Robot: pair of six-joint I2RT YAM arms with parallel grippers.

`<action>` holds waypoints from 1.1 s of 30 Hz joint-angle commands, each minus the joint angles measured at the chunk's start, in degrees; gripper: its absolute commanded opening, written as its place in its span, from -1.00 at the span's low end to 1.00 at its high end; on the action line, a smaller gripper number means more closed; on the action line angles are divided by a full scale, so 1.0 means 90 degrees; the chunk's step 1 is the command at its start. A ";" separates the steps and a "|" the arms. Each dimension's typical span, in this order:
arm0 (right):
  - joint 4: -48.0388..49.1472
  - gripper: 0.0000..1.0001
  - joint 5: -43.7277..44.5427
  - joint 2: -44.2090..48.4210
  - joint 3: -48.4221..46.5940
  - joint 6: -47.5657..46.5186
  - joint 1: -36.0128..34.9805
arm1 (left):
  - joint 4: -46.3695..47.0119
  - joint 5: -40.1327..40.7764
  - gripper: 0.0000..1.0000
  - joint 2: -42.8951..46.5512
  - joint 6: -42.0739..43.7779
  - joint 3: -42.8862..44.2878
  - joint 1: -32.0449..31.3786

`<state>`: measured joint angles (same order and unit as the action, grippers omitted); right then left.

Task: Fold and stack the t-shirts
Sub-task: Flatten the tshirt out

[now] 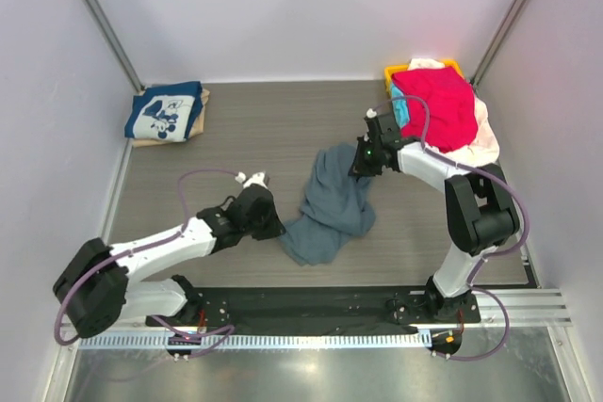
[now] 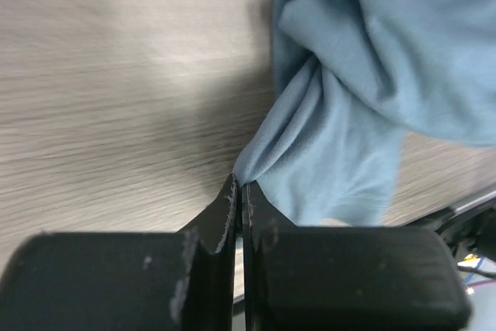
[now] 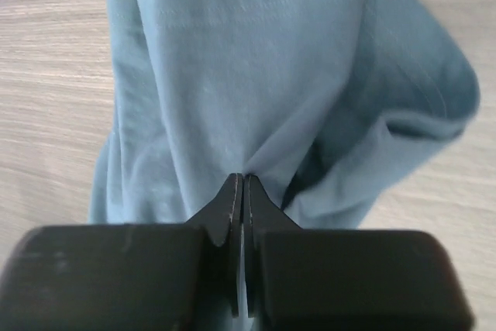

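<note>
A crumpled slate blue-grey t-shirt (image 1: 330,204) lies bunched in the middle of the table. My left gripper (image 1: 273,226) is shut on its lower left edge; in the left wrist view the cloth (image 2: 341,114) runs up and right from the pinched tips (image 2: 241,184). My right gripper (image 1: 359,167) is shut on the shirt's top right part, with the fabric (image 3: 248,75) puckering at the closed tips (image 3: 244,178). A folded navy t-shirt with white cartoon print (image 1: 165,112) rests on a tan one (image 1: 201,112) at the back left.
A yellow basket (image 1: 394,72) at the back right holds a heap with a red t-shirt (image 1: 435,101) on top, a turquoise one (image 1: 400,105) at its left and a cream one (image 1: 485,134) hanging over the right side. White walls close in the wooden table (image 1: 254,138).
</note>
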<state>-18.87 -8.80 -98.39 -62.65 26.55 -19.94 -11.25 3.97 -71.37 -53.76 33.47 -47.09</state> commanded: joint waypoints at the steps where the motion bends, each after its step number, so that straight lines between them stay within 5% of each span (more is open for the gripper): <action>1: 0.0164 -0.98 -0.0233 -0.0122 -0.0625 -0.0069 -0.0040 | -0.1237 0.0623 -1.00 0.0693 0.0483 0.0508 0.0309; 8: -0.0704 -0.98 -0.0097 -0.0093 -0.2879 -0.0215 -0.0030 | -0.2665 0.0634 -1.00 0.1388 0.1517 0.1922 0.1822; 14: -0.1545 -0.97 0.0857 0.0959 -0.4309 -0.0478 0.0077 | -0.4140 0.1061 -1.00 0.1046 0.2437 0.4927 0.2722; 19: -0.1604 -0.98 0.2079 0.2921 -0.2188 -0.0333 0.0253 | -0.4805 0.1697 -0.99 0.1269 0.2926 0.5578 0.2762; 24: -0.1468 -0.94 0.1799 0.5099 0.0599 0.0467 0.0253 | -0.4971 0.1659 -0.75 0.2225 0.2819 0.4164 0.2762; 25: -0.1467 -0.59 0.1488 0.5305 0.1445 0.0778 0.0253 | -0.4952 0.1446 -0.16 0.2401 0.2819 0.3901 0.2762; 26: -0.1458 0.05 0.1331 0.5491 0.1811 0.0887 0.0253 | -0.4942 0.1376 0.45 0.2770 0.2819 0.3366 0.2752; 27: -0.1477 0.91 0.1290 0.5802 0.2115 0.0956 0.0243 | -0.4836 0.1385 0.98 0.2938 0.2790 0.3119 0.2752; 33: -0.1565 0.99 0.1729 0.6050 0.2373 0.0908 0.0253 | -0.4640 0.1541 0.99 0.3068 0.2711 0.2804 0.2762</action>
<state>-36.95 5.17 -45.80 -37.17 33.43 -17.47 -55.86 16.95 -43.07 -29.71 56.16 -22.48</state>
